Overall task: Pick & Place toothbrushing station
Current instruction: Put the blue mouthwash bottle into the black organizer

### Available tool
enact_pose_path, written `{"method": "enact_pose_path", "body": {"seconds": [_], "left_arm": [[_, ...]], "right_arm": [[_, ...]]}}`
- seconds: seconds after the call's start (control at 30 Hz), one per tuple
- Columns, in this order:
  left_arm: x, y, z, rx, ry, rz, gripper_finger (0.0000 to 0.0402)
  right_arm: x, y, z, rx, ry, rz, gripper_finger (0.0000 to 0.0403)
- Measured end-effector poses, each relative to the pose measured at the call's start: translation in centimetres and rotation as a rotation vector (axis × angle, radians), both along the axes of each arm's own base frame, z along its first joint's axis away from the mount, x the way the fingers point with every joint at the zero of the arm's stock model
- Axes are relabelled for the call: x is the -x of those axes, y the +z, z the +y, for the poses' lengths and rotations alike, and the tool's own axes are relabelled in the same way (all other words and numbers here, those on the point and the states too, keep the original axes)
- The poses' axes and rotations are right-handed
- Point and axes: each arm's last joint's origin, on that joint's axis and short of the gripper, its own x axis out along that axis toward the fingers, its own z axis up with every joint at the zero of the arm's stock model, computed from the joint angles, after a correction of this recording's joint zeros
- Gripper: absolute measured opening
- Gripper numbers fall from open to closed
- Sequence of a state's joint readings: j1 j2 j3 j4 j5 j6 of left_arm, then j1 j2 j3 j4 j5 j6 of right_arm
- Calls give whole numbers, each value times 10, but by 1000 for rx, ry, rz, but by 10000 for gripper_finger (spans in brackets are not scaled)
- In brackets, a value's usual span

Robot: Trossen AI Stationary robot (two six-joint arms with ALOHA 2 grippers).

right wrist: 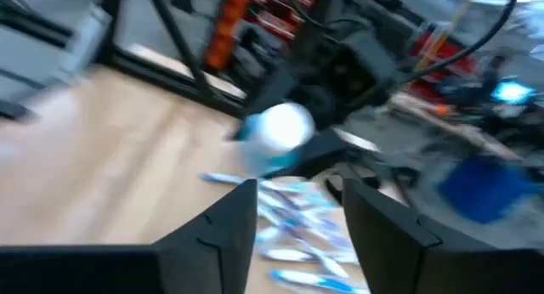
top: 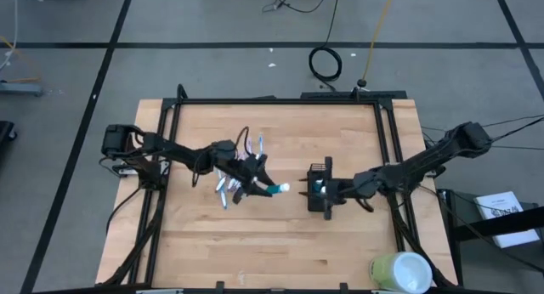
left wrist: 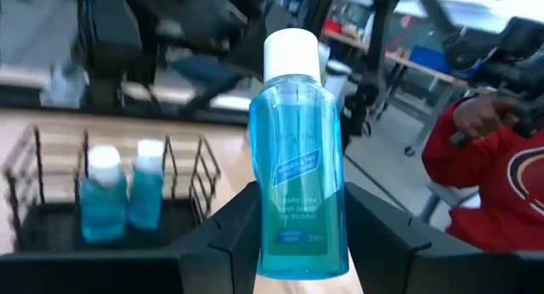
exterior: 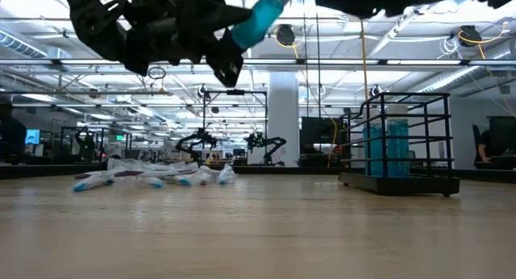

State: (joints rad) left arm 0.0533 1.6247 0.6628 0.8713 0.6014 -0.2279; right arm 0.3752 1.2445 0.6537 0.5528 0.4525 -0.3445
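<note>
My left gripper (top: 257, 189) is shut on a small blue bottle with a white cap (top: 277, 189), held in the air left of the black wire holder (top: 320, 189). The holder stands on the table with two blue white-capped bottles (left wrist: 123, 196) in it. Several blue-and-white toothbrushes (top: 229, 180) lie in a loose pile on the table under the left arm. My right gripper (right wrist: 299, 200) is open and empty, up over the holder's left side. My left gripper pinches the bottle's lower body (left wrist: 297, 247) between its two fingers (left wrist: 234, 234), one on each side. The bottle runs along the fingers and sticks out past them. It is lifted clear of the table, its cap (exterior: 270, 1) slanting up toward the holder.
A large yellow-green and white cylinder (top: 399, 273) stands at the table's near right corner. A black frame (top: 280, 100) runs round the table. A person in a red top (left wrist: 489, 183) sits beyond the table's right side. Bare wood (top: 280, 243) lies toward the near edge.
</note>
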Motion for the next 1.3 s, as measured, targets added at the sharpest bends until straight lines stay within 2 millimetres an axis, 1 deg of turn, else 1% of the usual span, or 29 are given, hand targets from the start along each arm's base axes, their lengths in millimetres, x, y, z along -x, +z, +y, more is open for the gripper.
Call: {"method": "enact_pose_path", "body": {"seconds": [0.07, 0.13, 0.23, 0.33, 0.43, 0.57, 0.77, 1.07, 1.3], "left_arm": [[0, -2, -4, 13, -10, 25, 150], [1, -3, -6, 13, -19, 37, 150], [1, -4, -8, 17, -22, 53, 150], [1, -3, -7, 19, -19, 50, 150], [1, -5, -7, 25, -9, 66, 150], [1, -6, -7, 35, -4, 83, 150], [1, -8, -9, 42, -4, 111, 150], [1, -8, -9, 63, 6, 129, 150], [1, -8, -10, 150, 5, 184, 150]], "right_arm": [[-7, 0, 1, 44, -40, 8, 188], [-13, 1, 3, 47, -46, 15, 205], [-20, 1, 7, 36, 13, 27, 224], [-26, 0, 10, 30, 61, 37, 230], [-34, -4, 9, 28, 70, 49, 224], [-39, -7, 4, 18, 75, 37, 210], [-40, -8, 3, 5, 118, 40, 192], [-40, -8, 3, 0, 116, 44, 158], [-40, -10, 4, -13, 158, 67, 155]]}}
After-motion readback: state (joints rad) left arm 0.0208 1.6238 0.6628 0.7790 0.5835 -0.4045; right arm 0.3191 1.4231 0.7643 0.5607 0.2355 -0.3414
